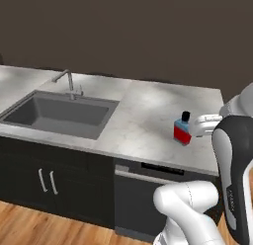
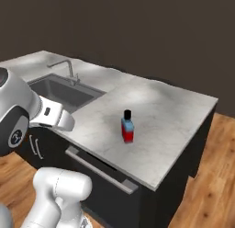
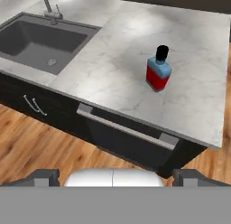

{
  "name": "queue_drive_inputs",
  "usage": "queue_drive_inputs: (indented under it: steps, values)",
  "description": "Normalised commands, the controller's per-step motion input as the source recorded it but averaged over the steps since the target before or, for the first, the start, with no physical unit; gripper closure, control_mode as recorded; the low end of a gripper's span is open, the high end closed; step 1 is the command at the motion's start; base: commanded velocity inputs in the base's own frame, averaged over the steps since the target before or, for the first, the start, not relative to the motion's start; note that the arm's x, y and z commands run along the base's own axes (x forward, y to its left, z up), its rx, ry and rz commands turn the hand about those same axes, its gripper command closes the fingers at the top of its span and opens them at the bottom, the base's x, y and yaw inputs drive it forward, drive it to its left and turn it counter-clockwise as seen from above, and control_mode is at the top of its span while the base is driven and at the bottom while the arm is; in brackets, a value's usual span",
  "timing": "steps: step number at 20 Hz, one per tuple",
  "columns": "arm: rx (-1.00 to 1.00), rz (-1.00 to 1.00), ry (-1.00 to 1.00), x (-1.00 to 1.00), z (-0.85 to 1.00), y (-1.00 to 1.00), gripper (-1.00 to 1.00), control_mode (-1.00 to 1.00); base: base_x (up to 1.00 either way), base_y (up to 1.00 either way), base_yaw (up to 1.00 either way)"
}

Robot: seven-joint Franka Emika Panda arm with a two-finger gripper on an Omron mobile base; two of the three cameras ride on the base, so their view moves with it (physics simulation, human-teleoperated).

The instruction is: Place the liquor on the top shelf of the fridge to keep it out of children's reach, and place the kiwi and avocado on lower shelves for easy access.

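The liquor (image 1: 182, 131) (image 2: 127, 127) (image 3: 158, 72) is a squat bottle with a red lower body, a light blue upper part and a black cap. It stands upright on the marble counter (image 1: 148, 115) (image 3: 117, 65), right of the sink. My gripper (image 3: 116, 177) hangs in the air in front of the counter's edge, well short of the bottle. Its fingertips (image 3: 45, 175) stand wide apart, open, with nothing between them. The fridge, its top shelf and lower shelves, the kiwi and the avocado are out of view.
A grey sink (image 1: 59, 113) (image 2: 59, 91) (image 3: 36, 42) with a faucet (image 1: 68, 81) is set into the counter's left part. Below the counter are dark cabinets (image 1: 44, 182) and a dishwasher front with a handle (image 3: 122, 128). The floor is wood (image 3: 40, 151).
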Motion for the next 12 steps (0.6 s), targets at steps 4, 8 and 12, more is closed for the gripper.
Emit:
queue_drive_inputs:
  steps: [4,8,12]
  values:
    - [0.00,0.00,0.00,0.00,0.00,0.00,-1.00,1.00,0.26,0.59,-0.51]
    - [-0.01,-0.10,-0.01,0.02,-0.03,0.05,-1.00,-1.00,0.09,0.30,-0.35]
    - [-0.01,-0.32,-0.02,0.12,-0.08,0.01,-1.00,-1.00,0.00,0.00,0.00]
